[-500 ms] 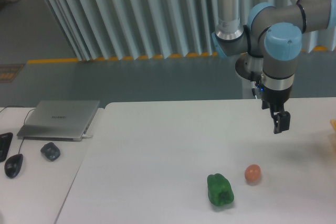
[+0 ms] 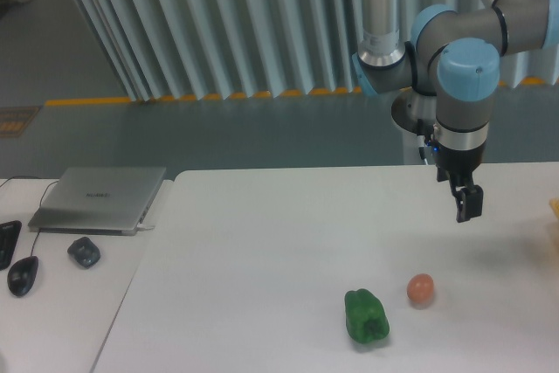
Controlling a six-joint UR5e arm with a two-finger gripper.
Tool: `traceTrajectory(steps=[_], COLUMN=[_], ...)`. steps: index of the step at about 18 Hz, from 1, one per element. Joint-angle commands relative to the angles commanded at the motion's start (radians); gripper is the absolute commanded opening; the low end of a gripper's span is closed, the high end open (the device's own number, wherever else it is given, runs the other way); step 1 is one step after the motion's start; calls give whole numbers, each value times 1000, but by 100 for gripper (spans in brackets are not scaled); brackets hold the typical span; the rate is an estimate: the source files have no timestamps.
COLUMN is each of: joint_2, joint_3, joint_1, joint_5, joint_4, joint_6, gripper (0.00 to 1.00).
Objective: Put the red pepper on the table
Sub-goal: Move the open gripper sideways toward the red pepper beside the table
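Observation:
The red pepper is not in view. My gripper (image 2: 467, 203) hangs above the right part of the white table (image 2: 262, 251), seen edge-on, so I cannot tell how its jaws stand; nothing red shows in it. It is up and to the right of the small orange-pink ball (image 2: 421, 289), well apart from it.
A green bell pepper (image 2: 366, 316) lies near the front of the table, left of the ball. A yellowish object (image 2: 554, 209) shows at the right edge. On the adjoining desk at left are a closed laptop (image 2: 98, 198), a dark grey object (image 2: 84, 252) and a mouse (image 2: 23, 275).
The arm has stayed practically in place; nothing has visibly changed.

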Motion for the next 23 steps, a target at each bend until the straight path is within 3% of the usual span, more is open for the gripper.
traceTrajectory(steps=[3, 12, 16, 23], joint_2=[17, 17, 22, 18], joint_3=[-46, -58, -84, -71], joint_1=[2, 0, -2, -5], joint_5=[15, 58, 216, 236], joint_4=[94, 103, 146, 201], joint_6=[2, -3, 0, -3], gripper=[100, 100, 100, 100])
